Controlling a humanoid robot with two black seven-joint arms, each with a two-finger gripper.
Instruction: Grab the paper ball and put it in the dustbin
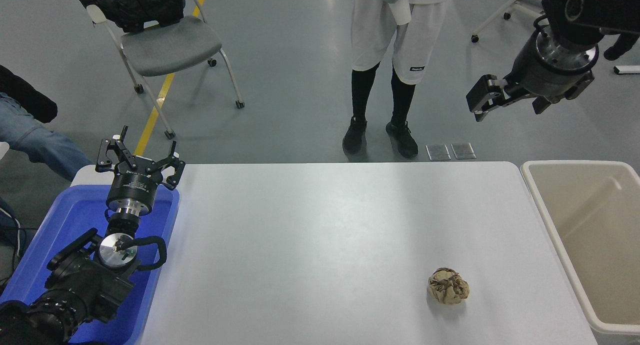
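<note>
The paper ball (448, 286), a crumpled tan-brown wad, lies on the white table (320, 225) toward its front right. The beige dustbin (549, 220) stands against the table's right edge, and nothing shows inside it. My right gripper (511, 102) hangs high at the upper right, far above and behind the ball. Its fingers are spread open and hold nothing. At the lower left my left gripper (140, 157) is parked over the blue tray, also open with nothing in it.
A blue tray (60, 225) sits at the table's left edge under the left arm. A person in white (395, 60) stands beyond the far edge. A grey chair (165, 45) is at the back left, and another person's leg (35, 140) shows at the left.
</note>
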